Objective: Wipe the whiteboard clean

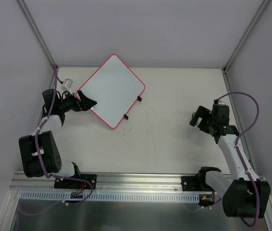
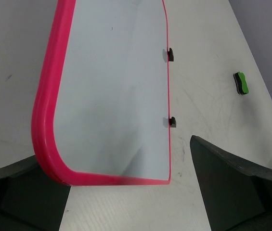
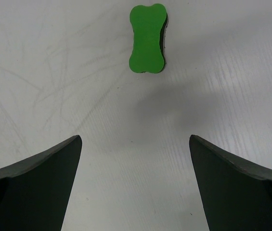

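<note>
The whiteboard (image 1: pixel 110 89) lies turned like a diamond at the back left of the table, with a pink-red rim and a blank white face. Two black clips (image 1: pixel 132 108) sit on its right edge. My left gripper (image 1: pixel 84 102) is open at the board's left corner. In the left wrist view that corner (image 2: pixel 107 120) lies between the spread fingers (image 2: pixel 232 187). My right gripper (image 3: pixel 136 144) is open and low over bare table at the right. A green bone-shaped eraser (image 3: pixel 148 38) lies just ahead of it, untouched. The eraser (image 2: pixel 242 83) also shows in the left wrist view.
A small white connector with a cable (image 1: pixel 68 83) sits on the left arm's wrist. Grey walls with metal corner posts (image 1: pixel 39 36) close in the back and both sides. An aluminium rail (image 1: pixel 136 180) runs along the near edge of the table.
</note>
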